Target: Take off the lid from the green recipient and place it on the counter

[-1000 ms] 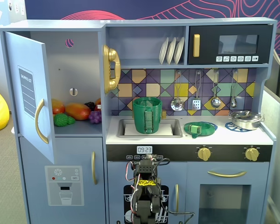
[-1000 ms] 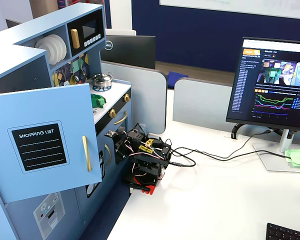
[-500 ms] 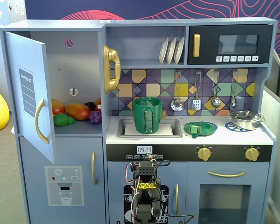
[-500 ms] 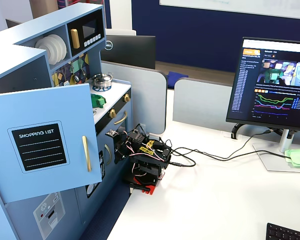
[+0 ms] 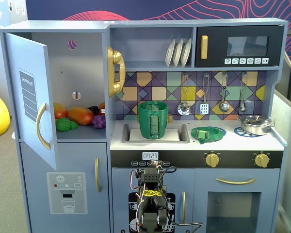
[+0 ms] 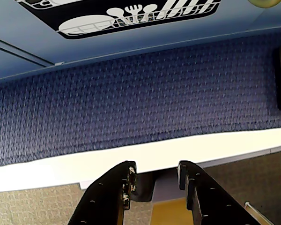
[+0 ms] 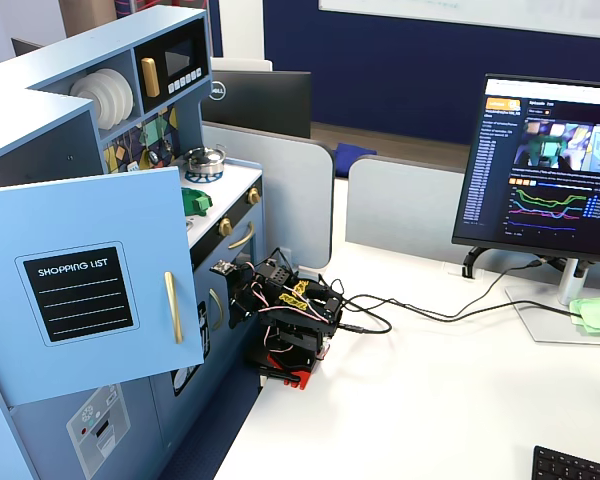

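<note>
Lid (image 5: 207, 133) and jar appear already separated: the translucent green disc lies flat on the white counter (image 5: 276, 141), just right of the sink in a fixed view, well above and to the right of the end effector (image 6: 155, 177), while the green recipient (image 5: 153, 120) stands upright in the sink basin (image 5: 182, 132), open at the top, almost straight above the end effector. Judged from this layout, both parts of the task look finished, with the lid off and set down on the worktop, and nothing obvious remains except parking the arm. The arm sits folded low in front of the toy kitchen's lower doors, far below counter height, on the white tabletop (image 7: 430, 400). In the wrist view the 2 black fingers (image 6: 113, 197) stand apart with a clear gap and nothing between them, so the end effector is released and empty, facing the blue carpet (image 6: 140, 93) and the cabinet's base. A silver pot (image 5: 254, 124) rests on the far right burner print, well up and right of the end effector
</note>
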Controlling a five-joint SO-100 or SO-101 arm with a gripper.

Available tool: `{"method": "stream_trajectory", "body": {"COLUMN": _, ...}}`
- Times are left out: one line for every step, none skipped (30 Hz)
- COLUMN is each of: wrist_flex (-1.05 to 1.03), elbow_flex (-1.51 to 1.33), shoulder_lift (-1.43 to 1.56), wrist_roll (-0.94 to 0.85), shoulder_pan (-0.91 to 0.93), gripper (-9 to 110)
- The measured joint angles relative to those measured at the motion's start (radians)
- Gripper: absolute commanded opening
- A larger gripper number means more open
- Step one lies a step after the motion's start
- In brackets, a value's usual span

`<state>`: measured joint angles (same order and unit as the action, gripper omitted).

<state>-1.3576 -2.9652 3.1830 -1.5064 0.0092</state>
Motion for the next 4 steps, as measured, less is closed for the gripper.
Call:
{"method": "stream_trajectory", "body": {"wrist_flex": 0.0, "elbow_flex": 0.0, "shoulder_lift": 0.0, "wrist_roll": 0.0, "shoulder_pan": 0.0, "gripper": 1}}
{"method": "stream_trajectory", "body": {"wrist_flex": 0.0, "elbow_flex": 0.0, "shoulder_lift": 0.0, "wrist_roll": 0.0, "shoulder_pan": 0.0, "gripper": 1}}
{"method": "stream_trajectory", "body": {"wrist_flex": 0.0, "elbow_flex": 0.0, "shoulder_lift": 0.0, "wrist_roll": 0.0, "shoulder_pan": 0.0, "gripper": 1}}
{"method": "stream_trajectory", "body": {"wrist_flex": 0.0, "elbow_flex": 0.0, "shoulder_lift": 0.0, "wrist_roll": 0.0, "shoulder_pan": 0.0, "gripper": 1}}
